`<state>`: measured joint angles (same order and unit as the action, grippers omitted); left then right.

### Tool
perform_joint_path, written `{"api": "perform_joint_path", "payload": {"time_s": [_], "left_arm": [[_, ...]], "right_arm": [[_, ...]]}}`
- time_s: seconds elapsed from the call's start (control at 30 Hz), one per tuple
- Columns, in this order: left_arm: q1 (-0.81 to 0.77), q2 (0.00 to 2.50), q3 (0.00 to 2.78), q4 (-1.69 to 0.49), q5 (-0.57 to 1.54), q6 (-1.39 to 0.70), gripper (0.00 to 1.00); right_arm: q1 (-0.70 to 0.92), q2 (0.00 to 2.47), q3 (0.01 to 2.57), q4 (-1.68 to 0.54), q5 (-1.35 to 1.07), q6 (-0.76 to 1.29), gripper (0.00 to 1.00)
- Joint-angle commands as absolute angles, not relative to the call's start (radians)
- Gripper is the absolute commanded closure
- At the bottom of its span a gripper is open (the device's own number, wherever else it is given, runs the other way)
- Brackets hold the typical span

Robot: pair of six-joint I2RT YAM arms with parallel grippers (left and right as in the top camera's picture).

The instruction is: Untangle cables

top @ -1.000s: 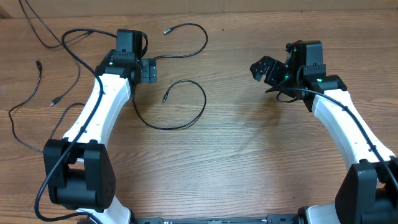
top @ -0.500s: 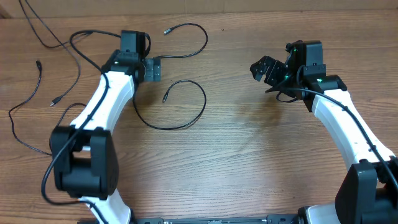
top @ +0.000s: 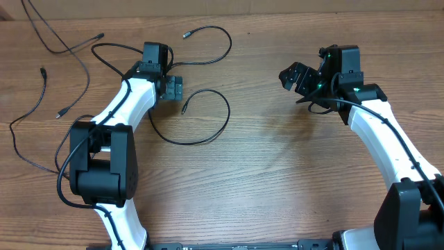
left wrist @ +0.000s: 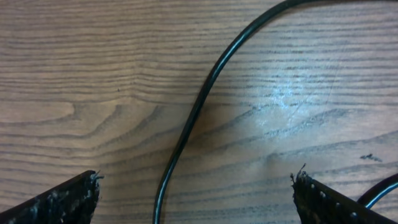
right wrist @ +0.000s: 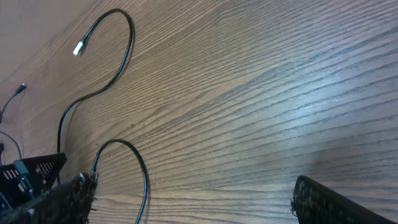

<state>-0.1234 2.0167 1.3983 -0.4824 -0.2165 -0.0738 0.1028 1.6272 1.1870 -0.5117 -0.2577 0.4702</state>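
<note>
Left gripper (top: pixel 173 88) is spread wide and empty, low over a cable (left wrist: pixel 199 106) running between its jaws, likely lining up a grab. Right gripper (top: pixel 290 75) is spread wide, empty, parked well apart. Other cables (top: pixel 43 90) are spread far left on the table (top: pixel 277 173).

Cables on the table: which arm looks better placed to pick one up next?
Probably left. The left gripper, open, hovers with a cable lying between its fingers in its wrist view. The right gripper, also open, is over bare table, apart from every cable.
</note>
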Motion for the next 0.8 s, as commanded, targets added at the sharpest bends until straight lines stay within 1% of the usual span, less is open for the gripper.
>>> {"api": "perform_joint_path", "payload": {"time_s": [0.0,0.27,0.77], "left_arm": [[-0.118,2.031,1.415,-0.469,-0.208,-0.060,0.01],[-0.118,2.041,1.415,-0.434,-0.155,-0.060,0.00],[-0.117,2.103,1.414,-0.388,-0.201,-0.030,0.00]], "right_arm": [[0.102,1.608,1.187,-0.505,-0.255,0.463,0.00],[0.102,1.608,1.187,-0.504,-0.255,0.463,0.00],[0.102,1.608,1.187,-0.504,-0.255,0.463,0.00]]}}
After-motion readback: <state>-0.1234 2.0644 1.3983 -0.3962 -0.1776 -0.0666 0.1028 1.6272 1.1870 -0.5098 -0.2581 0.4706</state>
